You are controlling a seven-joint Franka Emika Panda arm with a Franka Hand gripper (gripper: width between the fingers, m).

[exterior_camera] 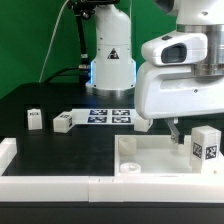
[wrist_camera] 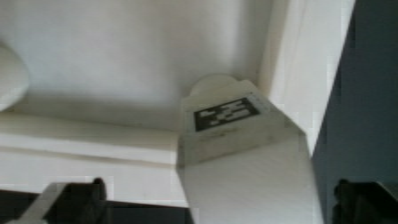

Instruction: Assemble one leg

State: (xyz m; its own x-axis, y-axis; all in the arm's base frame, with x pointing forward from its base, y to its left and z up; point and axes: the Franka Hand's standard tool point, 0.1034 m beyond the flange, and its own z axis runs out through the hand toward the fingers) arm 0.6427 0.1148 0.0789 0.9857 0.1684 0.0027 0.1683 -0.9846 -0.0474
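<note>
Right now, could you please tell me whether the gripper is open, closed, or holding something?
Gripper: still open, closing on a leg, the white tagged peg, over the large white panel. The exterior view shows the fingertips below the arm.

Exterior view. Marker board (exterior_camera: pixel 110 115) lies flat at centre frame on the black table (exterior_camera: pixel 60 150). A large white panel (exterior_camera: pixel 160 158) occupies the lower right; a white rail (exterior_camera: pixel 60 187) borders the bottom edge.
</note>
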